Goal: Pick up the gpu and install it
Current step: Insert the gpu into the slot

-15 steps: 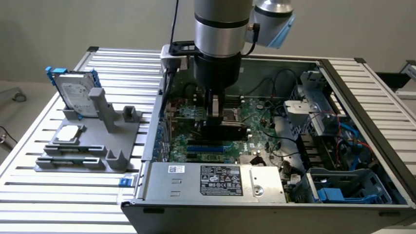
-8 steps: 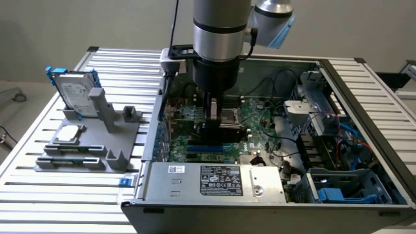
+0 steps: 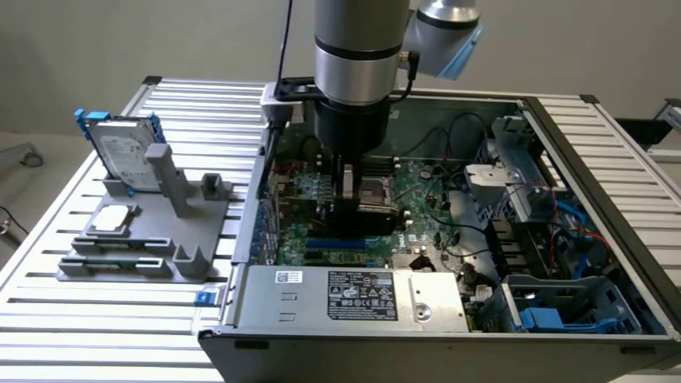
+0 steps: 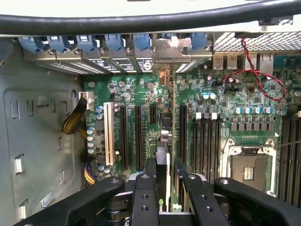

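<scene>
Aluminium slats make up the table [image 3: 96, 319], and on it lies the open computer case [image 3: 426, 355], with the arm reaching straight down into it. Well away from the jaws, outside the case on the exterior view's left, a grey fixture [image 3: 171, 239] carries a hard drive [image 3: 123, 152] in a blue frame.

Directly under the jaws is the green motherboard [image 4: 225, 94]. Its long expansion slots [image 4: 123, 136] run beside the jaws and onward past their tips. An empty processor socket [image 4: 247, 169] sits off to one side of them.

The gpu [image 4: 168, 123] is already off the fixture and inside the case, so I judge the pick-up done and the install well advanced. It stands on edge between the fingers, in line with one slot. Its silver bracket [image 4: 171, 49] is at the far end from the jaws, up against the row of rear slot covers. Whether the card's edge is pressed fully home in the slot cannot be told, and the card is not yet let go.

The gripper [image 4: 165, 165] has its jaws drawn nearly together, clamped on the two faces of the card, with only the board's thickness and its black cooler between the pads.
</scene>
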